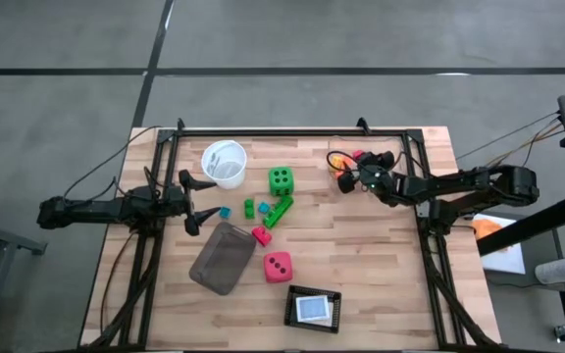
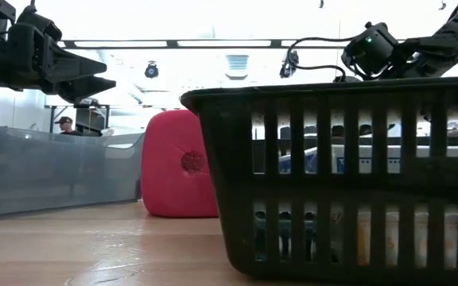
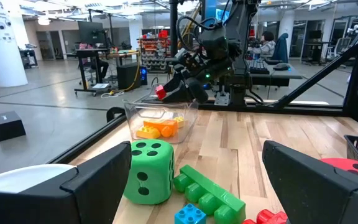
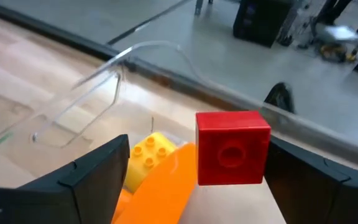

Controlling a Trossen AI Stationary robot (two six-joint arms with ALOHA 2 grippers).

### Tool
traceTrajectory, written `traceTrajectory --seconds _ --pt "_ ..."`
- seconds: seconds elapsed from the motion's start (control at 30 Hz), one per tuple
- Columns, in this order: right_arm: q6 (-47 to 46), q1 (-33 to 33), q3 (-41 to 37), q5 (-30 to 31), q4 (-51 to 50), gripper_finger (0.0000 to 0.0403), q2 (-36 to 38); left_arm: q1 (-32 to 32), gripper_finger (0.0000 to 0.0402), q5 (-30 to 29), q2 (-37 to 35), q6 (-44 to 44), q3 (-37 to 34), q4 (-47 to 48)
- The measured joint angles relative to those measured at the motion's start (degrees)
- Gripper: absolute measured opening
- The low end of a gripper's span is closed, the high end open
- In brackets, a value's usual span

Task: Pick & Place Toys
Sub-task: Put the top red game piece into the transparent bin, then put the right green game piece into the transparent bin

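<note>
My right gripper (image 4: 199,142) hangs open over the clear plastic box (image 3: 160,121) at the table's far right (image 1: 346,178). A red brick (image 4: 232,148) sits in the air between its fingers. Orange and yellow bricks (image 4: 151,155) lie in the box below. My left gripper (image 1: 199,201) waits open and level at the table's left. In front of it, resting on the table, are a green die (image 3: 146,171), a long green brick (image 3: 207,190), small blue bricks (image 1: 225,212) and a small red brick (image 1: 261,235). A pink-red die (image 1: 278,266) stands nearer the front. My right gripper's jaws stand wide apart. The red brick's one side (image 4: 266,149) lies right beside one finger (image 4: 309,180), and a clear gap separates its other side from the other finger. I cannot tell whether that finger touches the brick. The brick is level, clear of the box's floor.
A flat grey tray (image 1: 223,257) lies left of the pink-red die. A white cup (image 1: 225,163) stands at the far left. A black basket (image 1: 313,308) sits at the near edge and fills the low view. A black frame rail (image 1: 292,132) borders the table.
</note>
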State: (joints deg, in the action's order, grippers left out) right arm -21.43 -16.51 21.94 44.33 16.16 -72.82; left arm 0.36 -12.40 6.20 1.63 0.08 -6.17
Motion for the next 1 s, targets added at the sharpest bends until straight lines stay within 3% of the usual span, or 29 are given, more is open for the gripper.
traceTrajectory --seconds 0.33,0.57,0.73,0.9,1.0 --pt "-8.79 -1.71 11.71 -4.54 -26.97 0.0347 0.09 0.0 0.0362 0.0 0.0 -0.02 0.0 0.0" --pt "-7.68 -1.66 16.49 -4.54 -28.48 0.0347 0.09 0.0 0.0362 0.0 0.0 -0.02 0.0 0.02" --pt "-3.62 0.4 15.41 -4.52 -22.42 0.0347 0.09 0.0 0.0362 0.0 0.0 -0.02 0.0 0.02" --pt "3.96 4.32 11.75 -4.88 -6.5 0.0347 0.09 0.02 0.0362 0.0 0.0 -0.04 0.0 0.04" --pt "7.77 6.6 9.69 -8.64 3.36 0.0347 0.09 0.02 0.0362 0.0 0.0 -0.04 0.0 0.04"
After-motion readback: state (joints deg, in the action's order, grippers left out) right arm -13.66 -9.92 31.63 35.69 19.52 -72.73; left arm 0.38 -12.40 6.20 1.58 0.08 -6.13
